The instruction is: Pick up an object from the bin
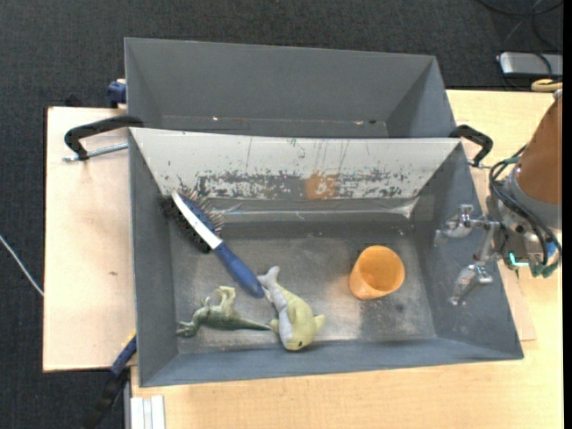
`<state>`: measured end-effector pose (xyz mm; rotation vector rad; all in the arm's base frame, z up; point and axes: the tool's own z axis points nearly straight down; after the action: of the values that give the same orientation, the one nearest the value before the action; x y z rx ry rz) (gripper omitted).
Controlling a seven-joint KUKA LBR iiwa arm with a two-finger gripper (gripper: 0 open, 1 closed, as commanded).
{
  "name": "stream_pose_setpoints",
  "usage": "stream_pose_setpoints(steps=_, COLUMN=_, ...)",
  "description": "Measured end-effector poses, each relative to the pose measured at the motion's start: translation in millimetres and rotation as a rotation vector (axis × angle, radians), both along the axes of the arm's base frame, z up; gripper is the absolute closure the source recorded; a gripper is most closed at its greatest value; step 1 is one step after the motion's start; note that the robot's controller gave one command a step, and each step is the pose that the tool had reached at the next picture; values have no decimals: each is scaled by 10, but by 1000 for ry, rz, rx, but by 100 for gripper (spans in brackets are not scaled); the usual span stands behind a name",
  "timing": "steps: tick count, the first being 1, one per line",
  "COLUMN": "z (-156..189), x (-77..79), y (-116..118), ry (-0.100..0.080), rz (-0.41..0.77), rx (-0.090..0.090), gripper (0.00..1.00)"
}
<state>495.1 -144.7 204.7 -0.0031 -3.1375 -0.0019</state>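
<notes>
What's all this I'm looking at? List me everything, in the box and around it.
bins: two, grey metal, one in the middle of the view, one behind it
brush: one, white head, black bristles, blue handle, lying slantwise on the floor's left
toy lizard: one, green, front left of the floor
soft toy whale: one, grey and yellow-green, front middle, at the brush handle's end
cup: one, orange, on its side, right of middle
robot arm: one, orange cover, at the right; its jaws stand open, empty, over the front bin's right wall
</notes>
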Motion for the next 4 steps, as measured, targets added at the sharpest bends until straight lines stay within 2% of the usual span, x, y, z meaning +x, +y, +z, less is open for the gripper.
stream_pose_setpoints(steps=1, z=-1046, x=258, y=597, ry=2, rz=-130, rx=1, gripper=0)
stream_pose_setpoints(steps=2, z=-1330, x=501, y=875, ry=-11, rz=2, rx=-2, gripper=0)
stream_pose_setpoints(steps=3, z=-1314, x=506, y=1356, ry=-11, rz=-109, rx=-2, gripper=0)
stream_pose_setpoints(steps=4, z=-1312, x=306, y=2187, ry=-14, rz=-89, rx=-1, gripper=0)
